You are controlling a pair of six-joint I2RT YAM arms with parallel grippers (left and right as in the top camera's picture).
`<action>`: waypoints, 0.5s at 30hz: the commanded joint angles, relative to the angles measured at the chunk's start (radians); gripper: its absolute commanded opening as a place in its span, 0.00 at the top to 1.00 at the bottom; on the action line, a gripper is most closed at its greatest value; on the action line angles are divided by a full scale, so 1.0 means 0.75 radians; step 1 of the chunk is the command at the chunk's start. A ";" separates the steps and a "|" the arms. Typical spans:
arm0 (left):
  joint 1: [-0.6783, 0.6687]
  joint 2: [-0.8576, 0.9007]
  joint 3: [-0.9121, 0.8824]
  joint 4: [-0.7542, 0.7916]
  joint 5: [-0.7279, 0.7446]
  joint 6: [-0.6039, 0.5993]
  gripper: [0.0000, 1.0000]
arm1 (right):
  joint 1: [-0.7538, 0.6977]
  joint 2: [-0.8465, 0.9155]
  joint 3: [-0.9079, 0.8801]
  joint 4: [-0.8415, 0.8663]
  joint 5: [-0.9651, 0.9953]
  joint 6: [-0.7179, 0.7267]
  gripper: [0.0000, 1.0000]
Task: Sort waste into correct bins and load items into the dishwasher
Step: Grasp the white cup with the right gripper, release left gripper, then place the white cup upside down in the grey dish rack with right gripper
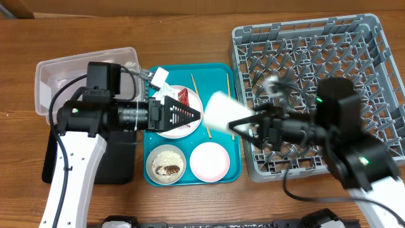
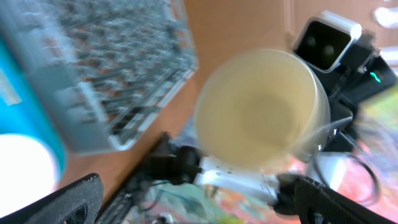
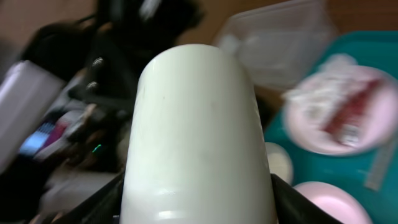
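The white cup (image 3: pixel 196 137) fills my right wrist view, lying on its side with its base toward the lens. The right pincer (image 1: pixel 243 125) is closed on it, one dark finger on each flank. From overhead the cup hangs in the air over the right edge of the teal tray (image 1: pixel 238 158), between the two arms, its open mouth facing the left pincer (image 1: pixel 190 114). That pincer stands spread wide and empty, just clear of the cup's rim. In its own camera I see both fingers far apart at the bottom corners.

The left arm covers much of the plate (image 1: pixel 180 131), where the red wrapper (image 1: pixel 183 97) lies; the napkin (image 1: pixel 158 79) sits at the tray's far-left corner. The chopsticks (image 1: pixel 200 104) lie apart, one beside the plate and one along the tray's right side, near the cup. Nearer me on the tray are the white bowl (image 1: pixel 168 164), holding rice and brown scraps, and the pink bowl (image 1: pixel 210 160).

The dish rack (image 1: pixel 354 50) sits right of the tray on the wooden surface (image 1: pixel 209 31) — the right arm blocks its near half. The clear tub (image 1: pixel 50 76) is far left, and the black tray (image 1: pixel 120 161) is partly under the left arm.
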 commanded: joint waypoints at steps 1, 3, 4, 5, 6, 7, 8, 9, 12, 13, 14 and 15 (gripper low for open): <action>0.031 0.004 0.022 -0.042 -0.242 0.010 0.00 | -0.063 -0.101 0.057 -0.165 0.658 0.068 0.40; 0.031 0.004 0.022 -0.041 -0.272 0.010 0.00 | -0.068 -0.122 0.058 -0.299 0.876 0.142 0.40; 0.031 0.004 0.022 -0.040 -0.277 0.010 0.00 | -0.068 -0.122 0.058 -0.354 0.946 0.174 0.41; 0.028 0.004 0.022 -0.040 -0.281 0.010 0.00 | -0.065 -0.121 0.058 -0.420 1.011 0.209 0.40; 0.026 0.004 0.022 -0.040 -0.287 0.010 0.00 | -0.063 -0.112 0.058 -0.487 1.067 0.243 0.41; 0.024 0.004 0.022 -0.041 -0.289 0.010 0.00 | -0.062 -0.093 0.058 -0.558 1.116 0.277 0.40; 0.024 0.004 0.022 -0.043 -0.294 0.010 0.00 | -0.063 -0.074 0.058 -0.613 1.146 0.298 0.40; 0.024 0.004 0.022 -0.045 -0.305 0.010 0.00 | -0.063 -0.047 0.058 -0.662 1.173 0.310 0.40; 0.024 0.004 0.022 -0.051 -0.343 0.010 0.00 | -0.063 0.056 0.058 -0.762 1.197 0.313 0.40; 0.024 0.004 0.022 -0.052 -0.347 0.010 0.00 | -0.063 0.096 0.058 -0.781 1.198 0.312 0.40; 0.024 0.004 0.022 -0.052 -0.347 0.010 0.00 | -0.063 0.144 0.058 -0.796 1.198 0.312 0.40; 0.024 0.004 0.022 -0.052 -0.348 0.010 0.00 | -0.063 0.186 0.058 -0.802 1.197 0.309 0.40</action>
